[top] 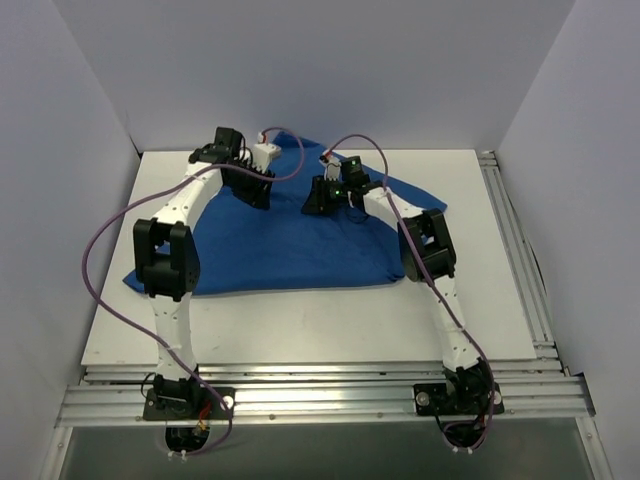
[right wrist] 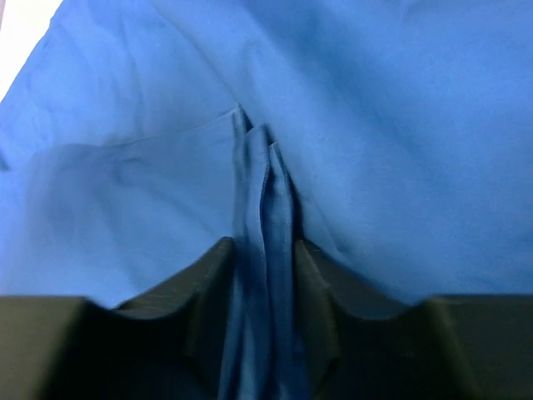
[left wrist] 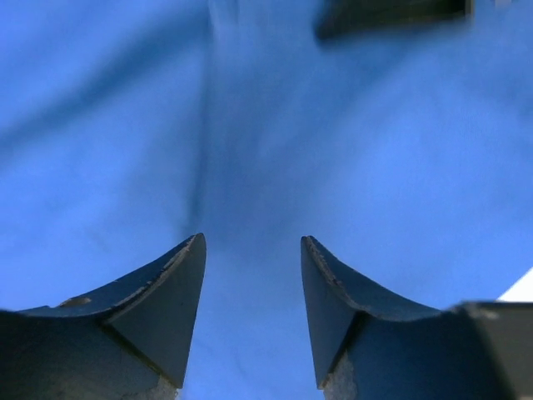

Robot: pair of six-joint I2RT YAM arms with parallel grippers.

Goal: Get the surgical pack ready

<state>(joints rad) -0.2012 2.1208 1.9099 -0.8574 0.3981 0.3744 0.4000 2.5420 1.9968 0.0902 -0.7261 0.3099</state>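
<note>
The royal-blue drape is seen spread over the white counter. It is a soft, matte, creased cloth, with one corner pointed to 12 o'clock and another laid out to 8 o'clock at the counter's left edge. The left claw is held open just above the cloth, around 11 o'clock of the spread. Its two dark wedge-shaped fingers are set apart, with bare blue fabric shown between them. The right claw is partly open on the drape at about 1 o'clock: a narrow upright pleat of several layers is left loose between its black fingers, and wrinkles are drawn toward it. A purple cable is looped out beside the left arm. The counter is boxed in by plain white walls, and a ribbed aluminium rail is laid along 6 o'clock.
</note>
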